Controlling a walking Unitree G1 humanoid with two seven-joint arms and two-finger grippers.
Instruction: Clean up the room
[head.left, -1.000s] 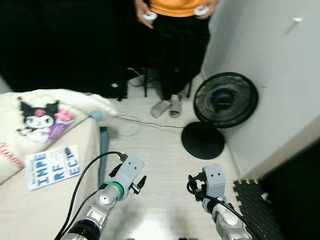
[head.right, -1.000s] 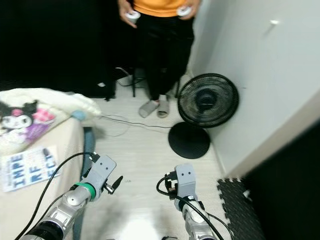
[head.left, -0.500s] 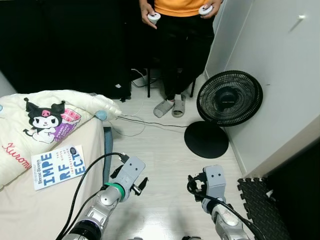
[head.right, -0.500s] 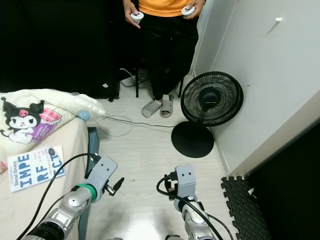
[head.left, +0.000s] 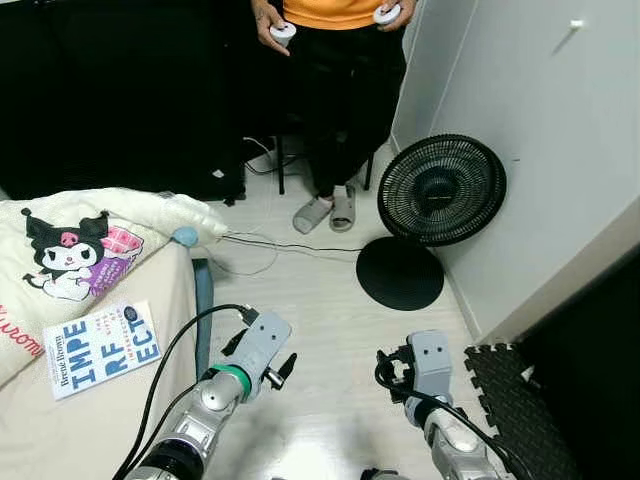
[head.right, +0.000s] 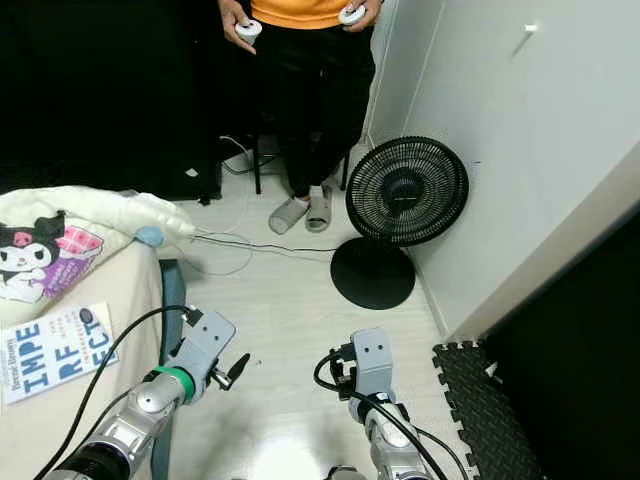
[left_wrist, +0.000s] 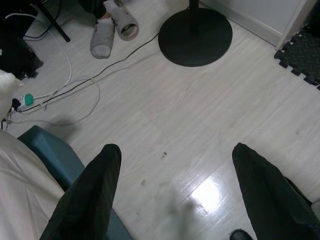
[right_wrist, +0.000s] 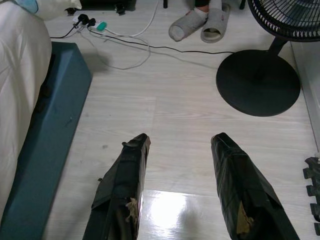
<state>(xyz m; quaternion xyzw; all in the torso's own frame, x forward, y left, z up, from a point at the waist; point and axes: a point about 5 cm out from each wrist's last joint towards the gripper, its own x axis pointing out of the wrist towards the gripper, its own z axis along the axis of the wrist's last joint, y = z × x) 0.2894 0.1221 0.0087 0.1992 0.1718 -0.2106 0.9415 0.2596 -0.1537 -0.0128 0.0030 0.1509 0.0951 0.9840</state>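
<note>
— Right, start close in: both arms are up in front of the robot, nothing in either. The left gripper (left_wrist: 175, 195) has its two black fingers spread wide over bare floor, and the right gripper (right_wrist: 182, 192) is parted too, empty.

— So what's it going for, do you reckon?

— My guess is the book (head.left: 95, 347), the one with big blue letters. It's lying flat on the bed (head.left: 60, 420), off to the robot's left and about level with its left wrist. Long edge runs slanted, tipped up toward the floor side. Left arm is clearly the nearer one; the right would have to cross the whole body.

— And next to it?

— A cream pillow (head.left: 90, 235) with a cartoon print, further up the bed, just beyond the book. Then white cables (head.left: 255, 250) trailing across the floor (head.left: 320, 300) past the bed corner.

— Further out?

— A black fan (head.left: 440, 195) on its round base by the wall, and a person in an orange top (head.left: 330, 12) standing at the far end holding two controllers.

— Anything different from a moment back?

— The arms sit just the same. The whole picture has slid though, so the head has turned: the book now sits lower and more slanted at the left edge, the fan a touch higher. Nothing in the room itself has budged.
</note>
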